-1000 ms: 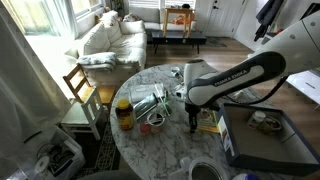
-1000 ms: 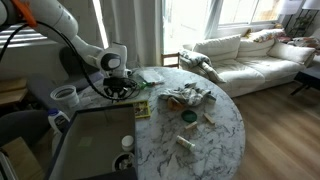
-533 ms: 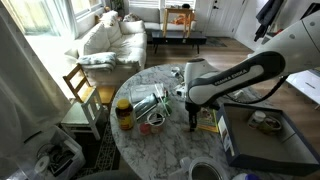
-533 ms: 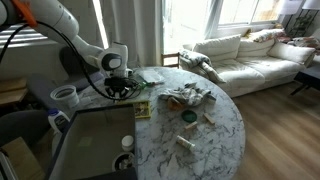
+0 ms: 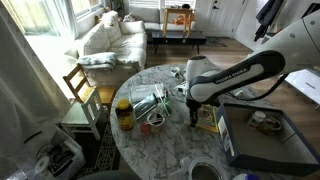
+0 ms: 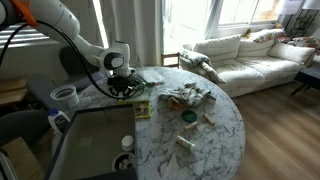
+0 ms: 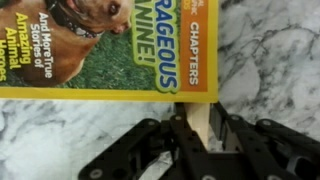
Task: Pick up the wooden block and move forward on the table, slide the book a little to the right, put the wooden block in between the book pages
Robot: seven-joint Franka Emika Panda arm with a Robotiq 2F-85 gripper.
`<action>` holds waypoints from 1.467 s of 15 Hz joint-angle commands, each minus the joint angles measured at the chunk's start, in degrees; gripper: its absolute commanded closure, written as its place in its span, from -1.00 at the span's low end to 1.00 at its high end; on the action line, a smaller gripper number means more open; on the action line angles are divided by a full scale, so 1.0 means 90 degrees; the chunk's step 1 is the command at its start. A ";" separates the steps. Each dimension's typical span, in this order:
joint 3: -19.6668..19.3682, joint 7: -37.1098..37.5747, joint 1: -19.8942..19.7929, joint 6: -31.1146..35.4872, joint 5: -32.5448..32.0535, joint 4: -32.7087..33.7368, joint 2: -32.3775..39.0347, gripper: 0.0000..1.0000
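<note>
Nearest, the pincer [image 7: 200,116] is pinching the pale wooden block [image 7: 200,135] between its dark fingers, the block's far end right at the near edge of the yellow book [image 7: 110,55] lying flat on the marble desk [image 7: 275,55].

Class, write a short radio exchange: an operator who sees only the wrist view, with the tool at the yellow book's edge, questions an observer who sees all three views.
Operator: I see the tool gripping the wooden block at the edge of the book. What lies beyond the book?
Observer: A dark grey tray, on the book's side away from the tool.
Operator: And on the tool's other side?
Observer: A jar with amber contents and loose clutter, further across the table.
</note>
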 commanded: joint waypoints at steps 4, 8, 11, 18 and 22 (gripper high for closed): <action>-0.0222 0.0379 0.0037 0.0281 -0.0490 -0.0052 -0.0002 0.86; -0.0292 0.0606 0.0027 0.0280 -0.0696 -0.0120 -0.0034 0.86; -0.0300 0.0713 0.0028 0.0220 -0.0785 -0.0121 -0.0042 0.86; -0.0201 0.0746 0.0045 0.0208 -0.0751 -0.0016 -0.0160 -0.80; -0.0200 0.0785 0.0096 0.0118 -0.0775 0.0027 -0.0421 -1.00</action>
